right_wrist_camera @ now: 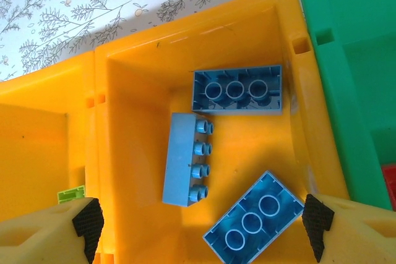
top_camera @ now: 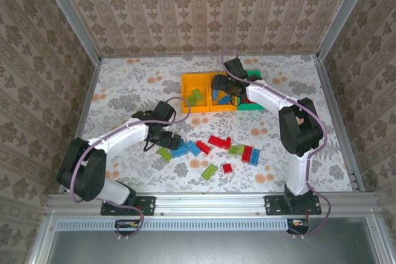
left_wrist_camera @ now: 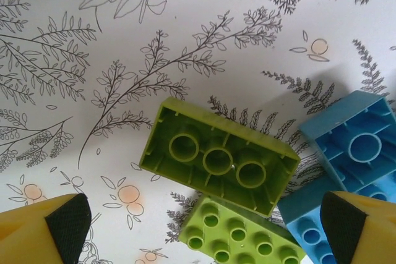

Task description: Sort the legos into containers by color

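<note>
Left gripper (left_wrist_camera: 205, 222) and right gripper (right_wrist_camera: 201, 222) both gape wide, empty. That upturned lime green plastic brick (left_wrist_camera: 219, 156) looks light, stiff, slick; I'd pinch its long sides.

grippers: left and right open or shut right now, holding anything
Left gripper: open, empty, above an upturned lime green plastic brick.
Right gripper: open, empty, above the middle orange-yellow plastic bin.

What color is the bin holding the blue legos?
Orange-yellow bin, best in the right wrist view.
</note>
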Robot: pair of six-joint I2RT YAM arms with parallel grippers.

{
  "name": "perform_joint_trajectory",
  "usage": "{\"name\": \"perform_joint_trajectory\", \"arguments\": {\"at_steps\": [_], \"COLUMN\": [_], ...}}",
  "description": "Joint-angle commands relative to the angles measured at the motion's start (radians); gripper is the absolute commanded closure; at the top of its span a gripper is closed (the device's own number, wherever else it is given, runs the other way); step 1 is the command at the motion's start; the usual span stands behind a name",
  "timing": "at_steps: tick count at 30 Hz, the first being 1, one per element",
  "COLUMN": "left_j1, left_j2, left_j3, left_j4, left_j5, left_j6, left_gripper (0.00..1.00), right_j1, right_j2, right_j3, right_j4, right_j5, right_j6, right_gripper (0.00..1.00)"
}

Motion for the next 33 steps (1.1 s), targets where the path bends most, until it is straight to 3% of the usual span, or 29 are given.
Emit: {"name": "perform_joint_trajectory", "arguments": {"at_steps": [1, 14, 33], "left_j1": [-0.019, -0.024, -0.021], "left_j2": [0.015, 0.144, 0.258], "left_j3": [0.025, 0.106, 0.156], "left_j4": [-0.039, -0.064, -0.090], "left_j5": [-0.037, -0.083, 0.019], "left_j6": [0.053, 0.108, 0.150], "left_gripper": [0.02, 0.06, 0.15], "right_j1": [-0.004, -0.008, -0.028], "right_j2": [-0.048, -0.051, -0.054], "right_j3": [-0.016, -0.012, -0.023], "right_j4": [-0.024, -0.030, -0.040], "right_j5": [0.020, 0.019, 0.022], "right_j6": [0.004, 0.010, 0.006], "right_gripper": [0.13, 0.12, 0.11]}}
